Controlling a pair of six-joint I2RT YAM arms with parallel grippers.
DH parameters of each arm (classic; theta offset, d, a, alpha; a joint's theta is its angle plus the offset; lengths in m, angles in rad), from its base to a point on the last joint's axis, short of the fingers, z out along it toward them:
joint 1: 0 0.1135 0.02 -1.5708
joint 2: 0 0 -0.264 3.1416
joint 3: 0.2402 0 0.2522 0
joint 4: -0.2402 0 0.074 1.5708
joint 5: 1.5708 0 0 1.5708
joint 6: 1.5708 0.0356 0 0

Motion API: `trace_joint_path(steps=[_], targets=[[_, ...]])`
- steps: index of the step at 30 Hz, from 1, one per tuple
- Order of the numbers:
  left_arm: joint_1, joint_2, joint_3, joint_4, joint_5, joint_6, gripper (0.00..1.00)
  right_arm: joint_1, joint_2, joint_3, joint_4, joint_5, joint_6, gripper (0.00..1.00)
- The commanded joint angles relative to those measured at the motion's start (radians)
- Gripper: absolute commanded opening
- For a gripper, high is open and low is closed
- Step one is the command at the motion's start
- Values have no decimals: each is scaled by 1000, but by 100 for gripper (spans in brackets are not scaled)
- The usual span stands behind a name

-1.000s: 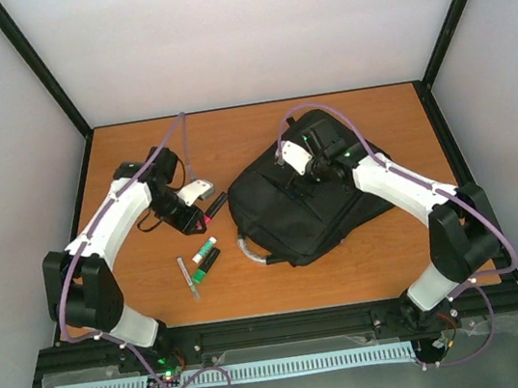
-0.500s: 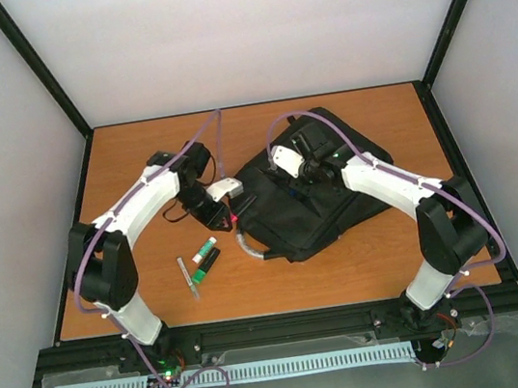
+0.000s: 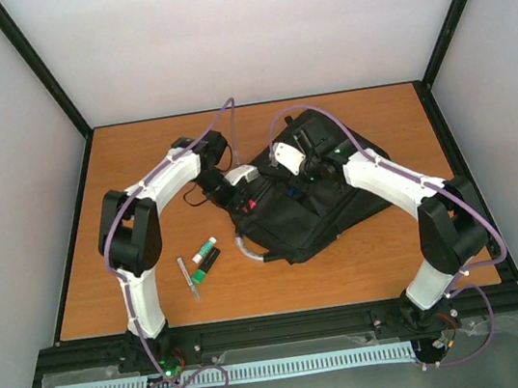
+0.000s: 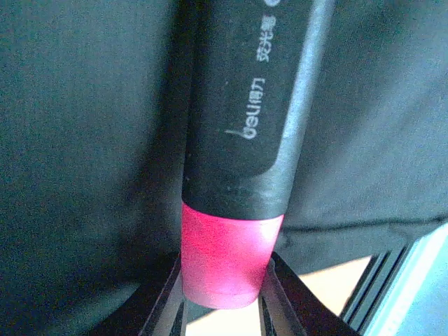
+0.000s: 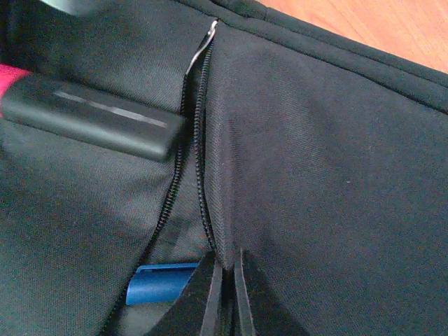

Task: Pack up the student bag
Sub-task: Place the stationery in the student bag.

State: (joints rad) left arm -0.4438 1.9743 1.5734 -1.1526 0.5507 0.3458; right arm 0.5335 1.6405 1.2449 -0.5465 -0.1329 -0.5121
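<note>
Student bag (image 3: 325, 213): big, black, soft. Lying flat on the wooden table (image 3: 139, 173), right of centre, set at a slant to the table edges. Grey loop handle (image 3: 248, 252) sticking out at the bag's near left corner, toward the arm bases. Zip (image 5: 199, 154) parted along the top face, with a silver pull (image 5: 204, 42) at the far end of the gap. Something blue (image 5: 157, 290) just showing inside the opening; cannot tell what.

Right claw (image 5: 225, 294): fingers pressed together on a raised ridge of bag fabric at the right edge of the zip. From above, sitting over the middle of the bag, its arm curving in from the right.

Left claw (image 4: 224, 308): clamped on the pink end of a black highlighter (image 4: 241, 140), one finger on either side. Barrel black with pale lettering, reaching out over the bag fabric. In the right wrist view, blunt black tip right at the zip gap, on its left side. Touching the cloth or just above it: cannot tell.

Out on bare wood, left of the bag and apart from it:
- white-and-green marker (image 3: 210, 247)
- dark-and-green marker (image 3: 200, 266), just beside the first
- thin grey pen (image 3: 188, 278), nearest the left arm's base
</note>
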Motion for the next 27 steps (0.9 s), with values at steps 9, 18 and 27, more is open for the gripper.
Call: trace_joint_path(steps=[9, 18, 27], targets=[[-64, 159, 259, 8, 19, -104, 22, 10, -55, 29, -19, -110, 3, 3], [-65, 130, 282, -1, -3, -109, 46, 10, -64, 8, -19, -113, 3, 3], [-65, -66, 82, 41, -83, -101, 48, 10, -54, 13, -10, -110, 9, 3]])
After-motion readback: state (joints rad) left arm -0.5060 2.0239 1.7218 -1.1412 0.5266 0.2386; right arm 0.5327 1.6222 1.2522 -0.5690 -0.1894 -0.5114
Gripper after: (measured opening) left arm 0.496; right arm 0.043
